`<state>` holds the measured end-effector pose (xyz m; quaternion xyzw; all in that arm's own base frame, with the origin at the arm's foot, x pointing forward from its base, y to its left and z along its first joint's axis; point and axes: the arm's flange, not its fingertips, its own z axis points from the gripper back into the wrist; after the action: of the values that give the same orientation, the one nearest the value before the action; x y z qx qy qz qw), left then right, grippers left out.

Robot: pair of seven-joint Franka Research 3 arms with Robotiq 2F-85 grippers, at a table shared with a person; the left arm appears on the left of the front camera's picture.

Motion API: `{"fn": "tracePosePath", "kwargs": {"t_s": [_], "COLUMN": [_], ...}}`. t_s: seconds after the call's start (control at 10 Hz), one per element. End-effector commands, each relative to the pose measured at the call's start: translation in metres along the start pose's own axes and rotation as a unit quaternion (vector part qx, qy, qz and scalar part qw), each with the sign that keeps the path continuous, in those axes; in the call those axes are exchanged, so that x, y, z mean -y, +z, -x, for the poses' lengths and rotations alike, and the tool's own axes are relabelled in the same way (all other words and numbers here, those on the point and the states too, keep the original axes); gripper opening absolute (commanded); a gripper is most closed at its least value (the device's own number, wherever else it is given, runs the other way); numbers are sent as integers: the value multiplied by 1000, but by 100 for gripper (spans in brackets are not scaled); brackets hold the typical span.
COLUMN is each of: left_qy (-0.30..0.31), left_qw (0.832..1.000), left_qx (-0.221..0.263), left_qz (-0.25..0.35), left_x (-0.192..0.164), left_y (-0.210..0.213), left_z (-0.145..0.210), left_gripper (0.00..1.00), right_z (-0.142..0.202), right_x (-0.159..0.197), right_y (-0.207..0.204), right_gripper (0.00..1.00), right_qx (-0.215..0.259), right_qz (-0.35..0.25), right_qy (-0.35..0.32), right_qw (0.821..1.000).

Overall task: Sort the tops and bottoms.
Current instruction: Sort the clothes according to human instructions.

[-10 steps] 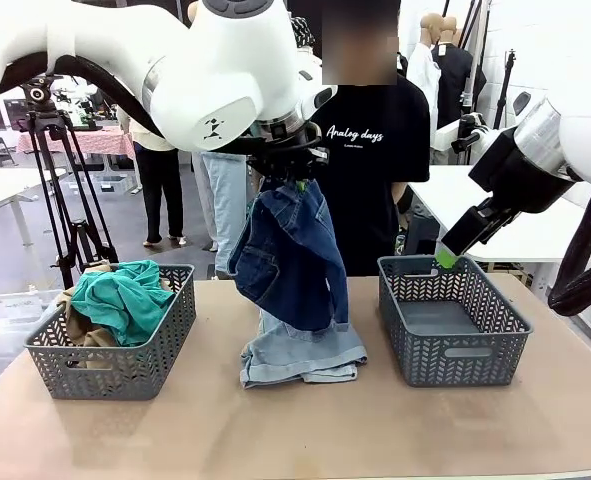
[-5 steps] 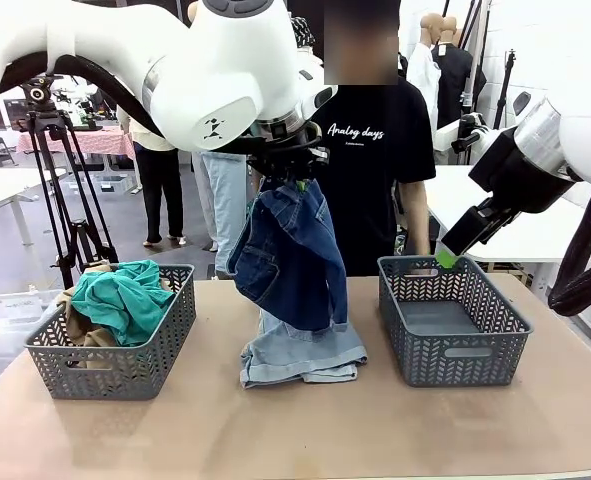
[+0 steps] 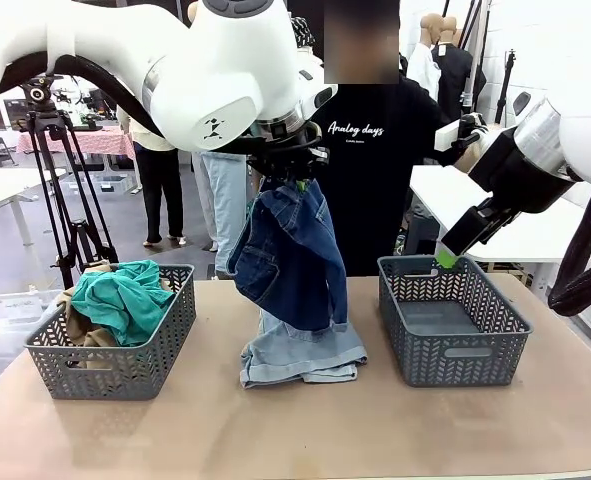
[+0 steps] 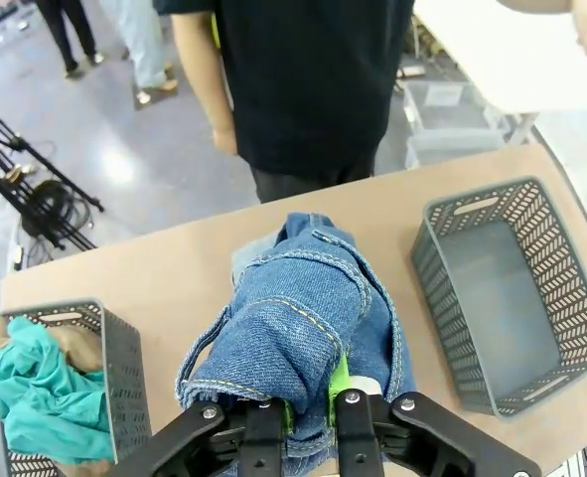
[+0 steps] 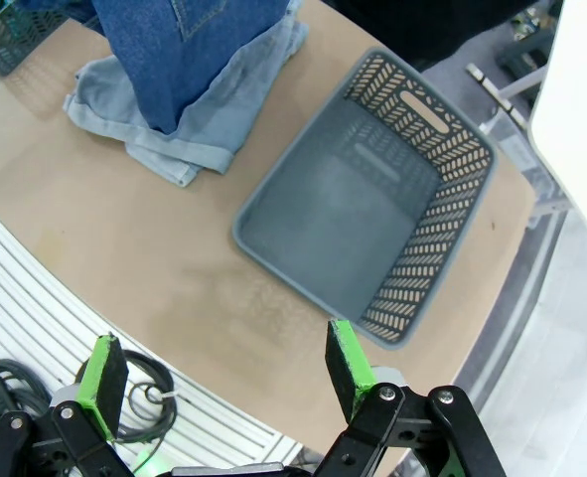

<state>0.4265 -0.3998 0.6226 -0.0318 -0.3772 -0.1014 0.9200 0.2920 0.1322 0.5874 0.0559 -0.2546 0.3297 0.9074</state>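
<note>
Your left gripper is clamping the dark blue shorts; its wrist view is showing the pads. Your right gripper is gaping, empty.

White script on the person's black T-shirt reads "Analog days".

Grey basket just beside denim shorts

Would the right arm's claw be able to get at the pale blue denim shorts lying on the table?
Probably, but awkwardly: the right claw is open, yet the dark blue denim shorts held in the left claw drape over the pale blue denim shorts.
</note>
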Motion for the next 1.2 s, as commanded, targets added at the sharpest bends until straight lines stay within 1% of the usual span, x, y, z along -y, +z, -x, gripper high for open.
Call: {"fn": "tracePosePath", "kwargs": {"t_s": [0.0,1.1], "left_qy": [-5,-5], "left_qw": [1000,1000], "left_qx": [3,3], "left_qz": [7,7], "left_x": [-4,-4], "left_y": [6,6], "left_z": [-5,-5], "left_gripper": [0,0], "right_z": [-2,-2], "right_x": [2,2], "right_y": [-1,-1], "right_gripper": [100,100], "right_qx": [-4,-4], "right_qz": [5,5], "right_qy": [5,5], "right_qw": [1000,1000]}}
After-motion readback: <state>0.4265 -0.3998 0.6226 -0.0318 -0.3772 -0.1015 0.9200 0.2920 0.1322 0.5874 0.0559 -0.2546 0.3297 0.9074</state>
